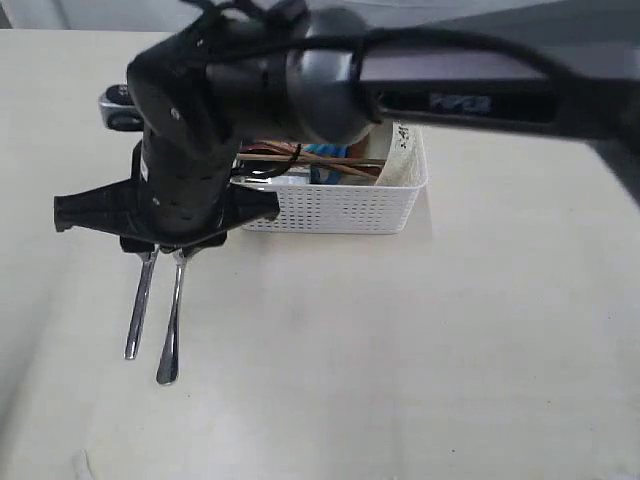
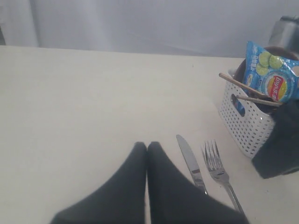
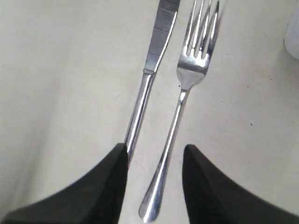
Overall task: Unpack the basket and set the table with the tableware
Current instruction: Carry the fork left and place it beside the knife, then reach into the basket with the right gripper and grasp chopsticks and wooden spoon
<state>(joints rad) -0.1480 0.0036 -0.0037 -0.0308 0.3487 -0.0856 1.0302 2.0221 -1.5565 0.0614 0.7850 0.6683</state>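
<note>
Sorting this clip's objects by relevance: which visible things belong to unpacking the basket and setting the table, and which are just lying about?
Part of the job: knife, fork, chopsticks, basket, table.
Just lying about: chip bag.

Knife and fork side by side on the table, tops under the right gripper, basket nearer the far edge.

chip bag: blue and crinkled; we see green lime slices and a red-yellow logo printed on it. The top edge sticks up and the lower part is hidden.
backdrop: pale grey with faint vertical folds. We'd say possibly a curtain, but the view is too soft to be sure.
</note>
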